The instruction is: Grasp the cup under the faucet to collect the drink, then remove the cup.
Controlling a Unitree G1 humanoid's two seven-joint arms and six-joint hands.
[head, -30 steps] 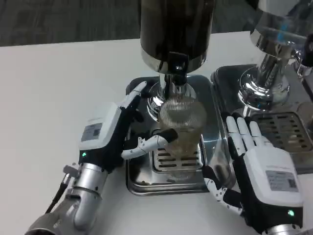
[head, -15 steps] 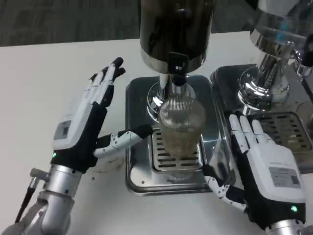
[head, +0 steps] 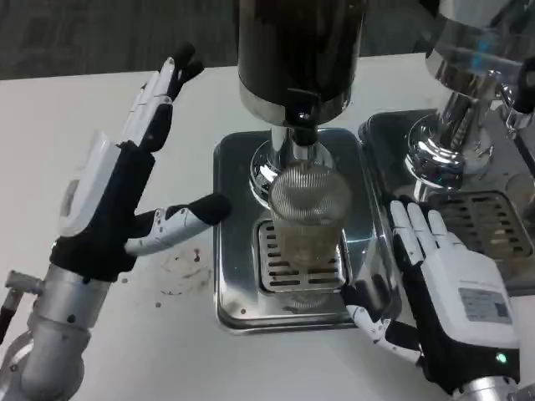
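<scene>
We are seeing the cup (head: 310,224) standing on the drip tray (head: 236,251) right under the faucet (head: 302,125), untouched by either hand. Our left hand (head: 117,196) is hovering over the worktop (head: 100,125) left of the tray, fingers spread and holding nothing. Our right hand (head: 447,288) is resting spread at the tray's right edge, also holding nothing

Drinks counter: steel dispensers (head: 297,58) over drip trays (head: 238,284) on white table (head: 100,109)
</scene>
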